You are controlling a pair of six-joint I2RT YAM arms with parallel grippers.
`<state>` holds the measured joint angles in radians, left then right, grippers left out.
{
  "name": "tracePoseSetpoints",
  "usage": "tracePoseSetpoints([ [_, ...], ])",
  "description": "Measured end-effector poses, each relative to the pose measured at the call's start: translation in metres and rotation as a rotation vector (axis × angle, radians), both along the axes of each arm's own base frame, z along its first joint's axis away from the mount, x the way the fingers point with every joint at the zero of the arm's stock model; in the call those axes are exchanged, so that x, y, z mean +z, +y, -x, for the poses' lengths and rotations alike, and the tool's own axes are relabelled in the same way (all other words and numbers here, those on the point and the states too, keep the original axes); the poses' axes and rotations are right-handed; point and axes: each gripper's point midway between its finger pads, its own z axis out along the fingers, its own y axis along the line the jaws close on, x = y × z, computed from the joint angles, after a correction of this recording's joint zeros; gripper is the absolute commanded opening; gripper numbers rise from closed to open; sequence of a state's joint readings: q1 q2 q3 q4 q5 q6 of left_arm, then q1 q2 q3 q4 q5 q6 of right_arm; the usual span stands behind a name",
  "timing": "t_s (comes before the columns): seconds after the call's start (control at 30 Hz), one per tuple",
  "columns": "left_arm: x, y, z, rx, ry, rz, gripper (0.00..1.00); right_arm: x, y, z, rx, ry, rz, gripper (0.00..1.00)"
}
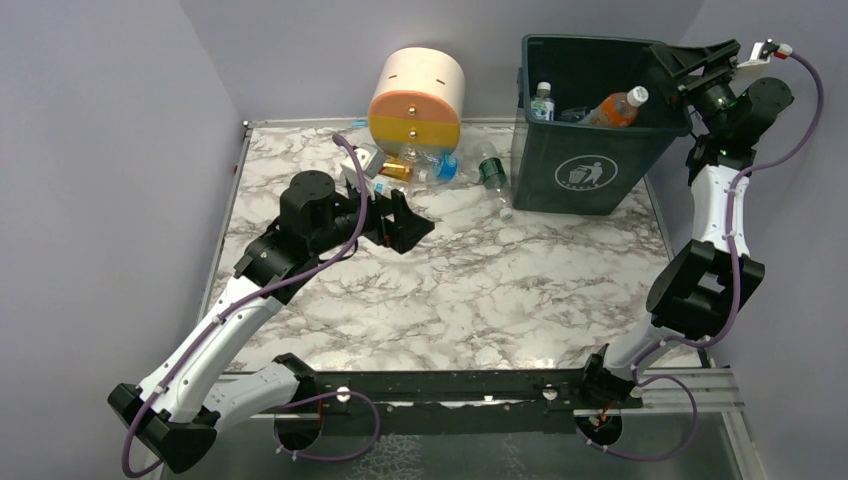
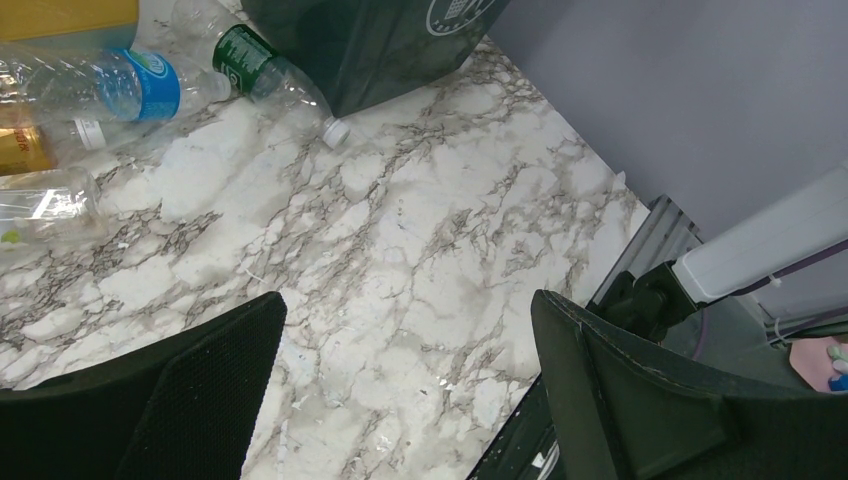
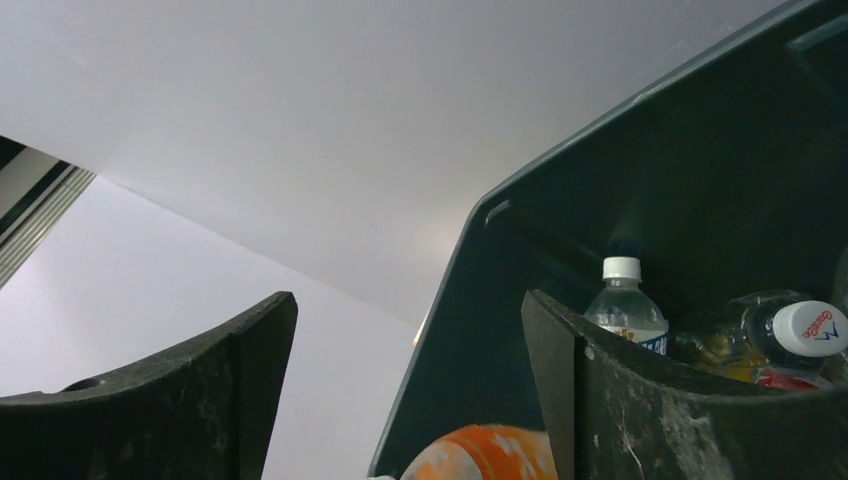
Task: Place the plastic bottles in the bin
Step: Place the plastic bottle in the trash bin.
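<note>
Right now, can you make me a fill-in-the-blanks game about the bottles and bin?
The dark green bin holds a leaning bottle with an ___ label.
The clear bottle lying on the marble table nearest the bin has a ___ label.
The left gripper and right gripper both stand ___.
Missing: orange, green, open.

1. One bin (image 1: 585, 175), at one o'clock on the table (image 1: 450, 290).
2. One round drawer unit (image 1: 417, 95), at twelve o'clock.
3. At least two bottles (image 1: 618, 108) inside the bin.
4. At least four more lying at twelve o'clock.
5. Two arms (image 1: 230, 320).
</note>
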<state>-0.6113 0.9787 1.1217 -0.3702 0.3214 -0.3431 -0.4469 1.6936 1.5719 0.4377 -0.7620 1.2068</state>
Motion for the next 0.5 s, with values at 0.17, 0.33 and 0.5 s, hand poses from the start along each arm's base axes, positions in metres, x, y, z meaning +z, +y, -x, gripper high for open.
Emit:
tracePoseSetpoints([
  [0.17, 0.0001, 0.0000, 0.0001, 0.000, 0.000, 0.000, 0.99, -0.0023, -0.0003, -0.0005, -0.001, 0.010, -0.002, 0.87],
  [0.33, 0.0001, 0.0001, 0.0000, 0.000, 0.000, 0.000, 0.99, -0.0025, -0.0004, -0.0006, -0.001, 0.011, -0.003, 0.87],
  [0.5, 0.0001, 0.0000, 0.0001, 0.000, 0.000, 0.000, 0.99, -0.0023, -0.0003, -0.0005, -0.001, 0.011, -0.003, 0.88],
])
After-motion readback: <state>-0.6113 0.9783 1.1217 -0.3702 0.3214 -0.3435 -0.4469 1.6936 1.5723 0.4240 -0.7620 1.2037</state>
